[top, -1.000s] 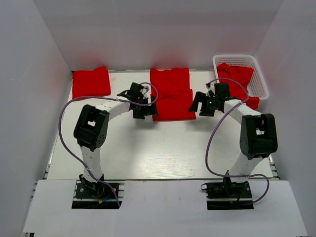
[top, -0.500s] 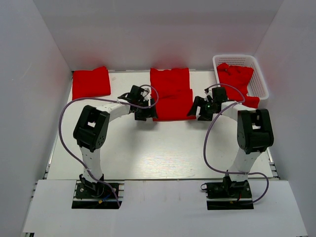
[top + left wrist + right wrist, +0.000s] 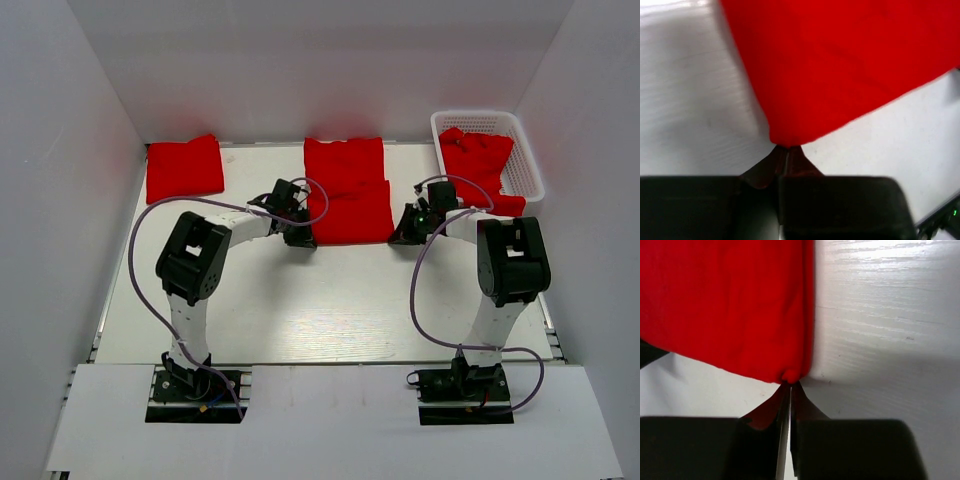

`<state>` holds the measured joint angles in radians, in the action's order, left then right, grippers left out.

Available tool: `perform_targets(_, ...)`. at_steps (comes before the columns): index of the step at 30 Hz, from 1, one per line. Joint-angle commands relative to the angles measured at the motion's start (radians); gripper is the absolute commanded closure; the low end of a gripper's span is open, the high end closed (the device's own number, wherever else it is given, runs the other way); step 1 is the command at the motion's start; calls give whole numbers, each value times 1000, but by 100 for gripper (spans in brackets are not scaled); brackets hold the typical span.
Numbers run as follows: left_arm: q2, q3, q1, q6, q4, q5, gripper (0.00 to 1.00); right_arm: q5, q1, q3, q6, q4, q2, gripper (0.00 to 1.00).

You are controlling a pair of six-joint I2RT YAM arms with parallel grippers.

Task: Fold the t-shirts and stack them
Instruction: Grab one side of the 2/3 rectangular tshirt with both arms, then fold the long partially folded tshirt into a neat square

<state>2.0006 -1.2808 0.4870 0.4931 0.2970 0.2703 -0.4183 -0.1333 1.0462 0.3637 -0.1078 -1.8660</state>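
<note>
A bright red t-shirt (image 3: 348, 200) lies partly folded at the middle back of the table, its near part doubled over. My left gripper (image 3: 303, 238) is at its near left corner. In the left wrist view the gripper (image 3: 786, 148) is shut, pinching the tip of that corner of the red cloth (image 3: 840, 65). My right gripper (image 3: 400, 236) is at the near right corner. Its wrist view shows the gripper (image 3: 790, 384) shut on the bunched corner of the cloth (image 3: 725, 305).
A folded red t-shirt (image 3: 184, 167) lies at the back left. A white lattice basket (image 3: 527, 142) at the back right holds crumpled red t-shirts (image 3: 478, 155), one spilling over its near edge (image 3: 510, 206). White walls close in the table on three sides.
Both grippers came down to the middle t-shirt's near corners and went from open to shut on them. The shirt itself has hardly shifted.
</note>
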Motion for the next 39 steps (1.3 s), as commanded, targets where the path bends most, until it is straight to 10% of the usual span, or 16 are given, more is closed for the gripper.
perform_targets(1, 30, 0, 4, 10, 4, -26, 93, 10, 1, 18, -3, 37, -18, 96)
perform_targets(13, -195, 185, 36, 10, 47, 3, 100, 16, -11, -290, -17, 63, 366, 100)
perform_targets(23, -440, 161, 102, 22, 317, 102, 100, 33, -12, -381, -66, -317, 796, 100)
perform_targets(39, -183, -392, 27, 4, 367, -163, 100, 119, 3, 58, -71, -141, 460, 100)
